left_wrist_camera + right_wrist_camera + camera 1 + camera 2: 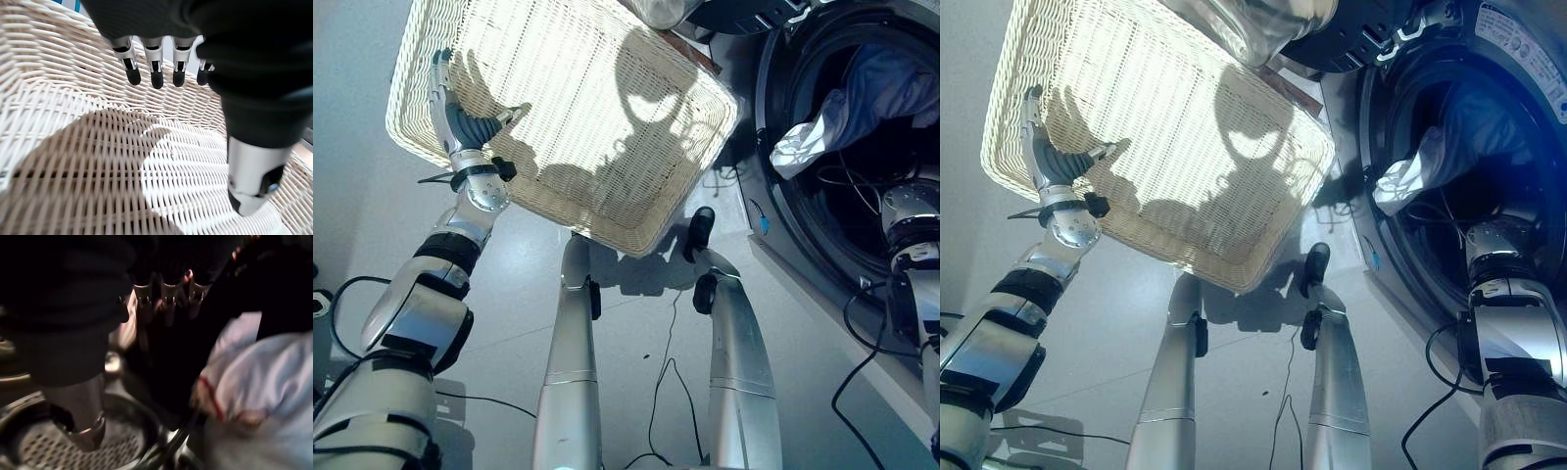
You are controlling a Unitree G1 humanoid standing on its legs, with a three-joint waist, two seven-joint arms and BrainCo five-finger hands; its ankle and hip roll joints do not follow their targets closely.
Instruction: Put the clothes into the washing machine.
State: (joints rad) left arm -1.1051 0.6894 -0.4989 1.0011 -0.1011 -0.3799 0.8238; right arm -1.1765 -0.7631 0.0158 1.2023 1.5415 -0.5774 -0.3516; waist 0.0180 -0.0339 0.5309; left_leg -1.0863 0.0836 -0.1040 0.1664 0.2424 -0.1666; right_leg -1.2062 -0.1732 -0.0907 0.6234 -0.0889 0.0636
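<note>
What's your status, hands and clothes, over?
Left hand open over the wicker basket. Right hand inside the washing machine drum, fingers straight. Clothes bunched at the drum mouth.

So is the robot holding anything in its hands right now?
The left hand is open over the empty basket, holding nothing. The right hand reaches into the washing machine beside the clothes; it is open and does not grip them.

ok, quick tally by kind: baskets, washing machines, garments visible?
Wicker basket: 1, nothing in it
Washing machine: 1, door open
Garments: 1, in the drum opening: a whitish, pale blue one
Robot hands: 2, left hand over the basket, right hand inside the drum
Total: 5
</note>
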